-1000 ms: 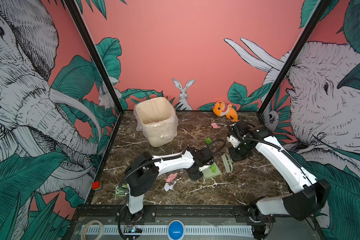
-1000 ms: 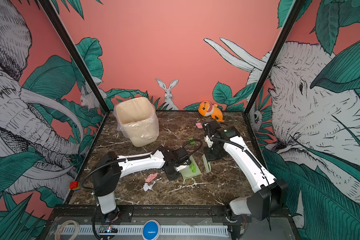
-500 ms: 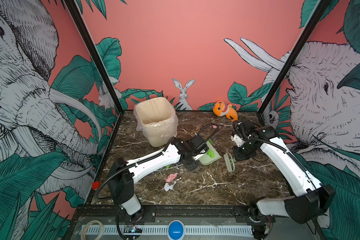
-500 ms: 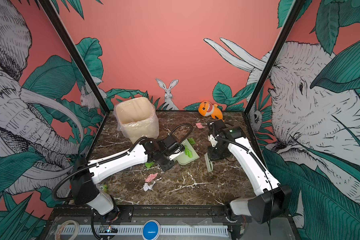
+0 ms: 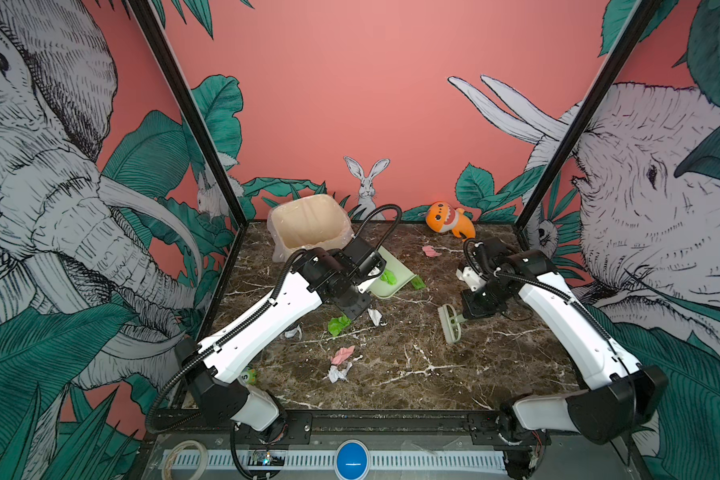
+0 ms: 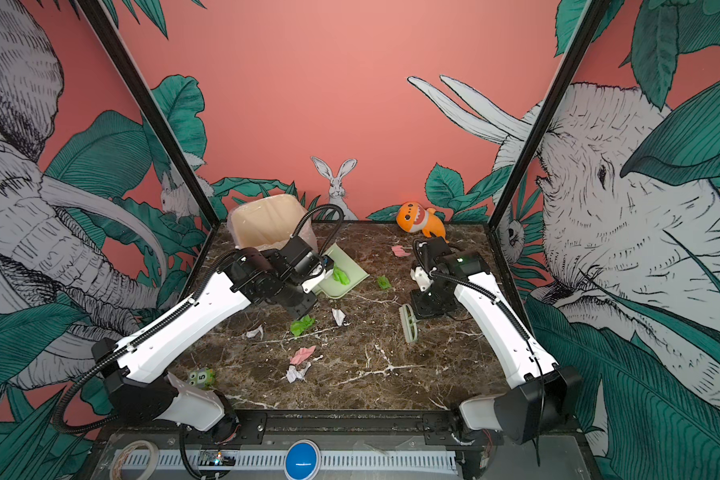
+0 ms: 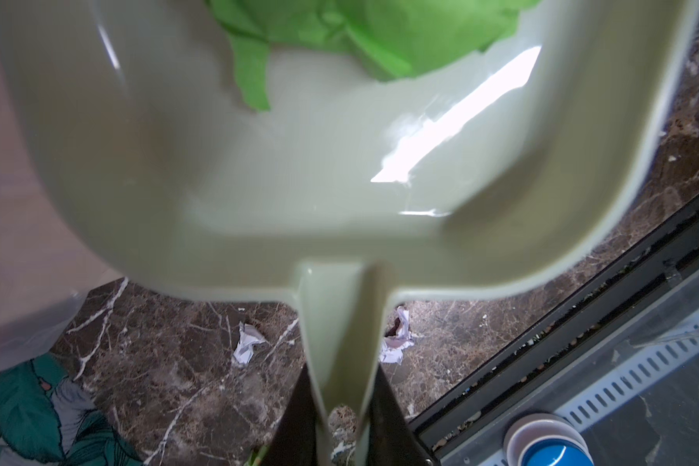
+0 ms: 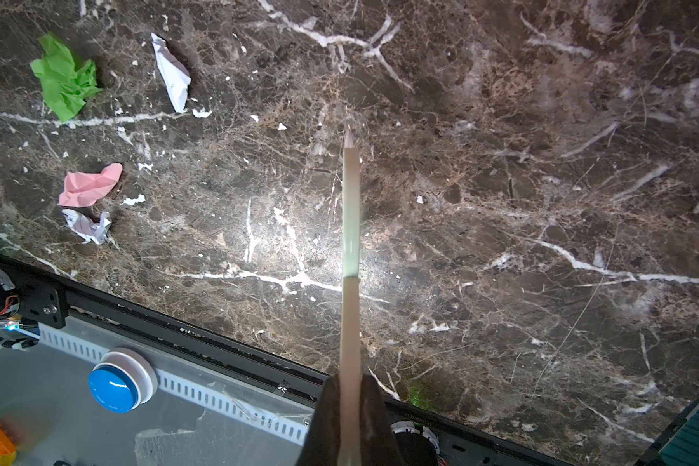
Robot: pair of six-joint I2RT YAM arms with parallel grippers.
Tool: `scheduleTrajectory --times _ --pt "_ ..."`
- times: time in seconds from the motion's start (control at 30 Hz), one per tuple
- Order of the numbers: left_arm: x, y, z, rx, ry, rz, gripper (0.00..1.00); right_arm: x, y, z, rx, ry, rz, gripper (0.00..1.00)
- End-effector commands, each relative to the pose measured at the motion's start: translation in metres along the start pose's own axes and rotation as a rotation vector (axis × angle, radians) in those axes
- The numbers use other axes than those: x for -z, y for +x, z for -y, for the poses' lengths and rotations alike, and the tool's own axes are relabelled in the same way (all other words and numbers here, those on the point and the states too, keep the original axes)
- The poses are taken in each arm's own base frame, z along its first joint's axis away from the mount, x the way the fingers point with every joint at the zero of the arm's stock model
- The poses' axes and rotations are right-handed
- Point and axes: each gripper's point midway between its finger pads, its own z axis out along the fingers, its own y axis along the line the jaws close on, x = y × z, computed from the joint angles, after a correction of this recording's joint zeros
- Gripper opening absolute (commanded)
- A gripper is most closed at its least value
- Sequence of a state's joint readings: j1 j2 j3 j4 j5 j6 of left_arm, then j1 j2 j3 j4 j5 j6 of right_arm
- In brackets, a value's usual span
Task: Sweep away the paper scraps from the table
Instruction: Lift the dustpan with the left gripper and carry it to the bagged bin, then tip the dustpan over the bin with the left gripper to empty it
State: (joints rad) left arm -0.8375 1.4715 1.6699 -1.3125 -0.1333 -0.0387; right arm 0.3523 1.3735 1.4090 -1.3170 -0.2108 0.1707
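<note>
Lying crumpled, axes every way, green, pink, white paper scraps [image 5: 341,356] on table [image 5: 474,374]; left gripper [image 7: 342,419] clenching dustpan [image 7: 299,161], right gripper [image 8: 350,423] brush [image 5: 449,325].

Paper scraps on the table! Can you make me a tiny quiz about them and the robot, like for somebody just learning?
1. True or false: a green scrap lies in the dustpan that the left gripper holds.
2. What does the right gripper hold? A) a brush B) a cup C) a sponge
3. Fill in: the scrap nearest the shark toy is ____ in colour.

Key: 1 true; 2 A; 3 pink.
</note>
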Motion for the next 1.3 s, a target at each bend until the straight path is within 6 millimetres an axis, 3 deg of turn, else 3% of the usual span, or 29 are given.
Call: scheduleTrajectory --times 0.0,0.17,0.53,0.73,1.03,1.27 --pt "0.026 0.019 -0.019 0.090 -0.020 -0.021 0.13 0.012 -0.011 -0.007 0.018 -0.035 0.040 0.00" --pt "0.042 0.022 -0.043 0.150 -0.051 -0.030 0.13 0.017 -0.015 -0.012 0.011 -0.054 0.048 0.00" --pt "0.067 0.034 -0.142 0.417 -0.191 0.046 0.14 0.005 -0.018 -0.012 0.036 -0.062 0.005 0.00" --pt "0.073 0.038 -0.180 0.491 -0.255 0.077 0.15 0.003 -0.022 -0.012 0.055 -0.061 -0.011 0.00" --pt "0.059 0.026 -0.224 0.461 -0.356 0.028 0.15 0.005 -0.023 -0.011 0.072 -0.055 -0.021 0.00" --pt "0.049 0.037 -0.263 0.367 -0.534 -0.139 0.15 0.005 -0.018 -0.011 0.066 -0.060 -0.029 0.00"
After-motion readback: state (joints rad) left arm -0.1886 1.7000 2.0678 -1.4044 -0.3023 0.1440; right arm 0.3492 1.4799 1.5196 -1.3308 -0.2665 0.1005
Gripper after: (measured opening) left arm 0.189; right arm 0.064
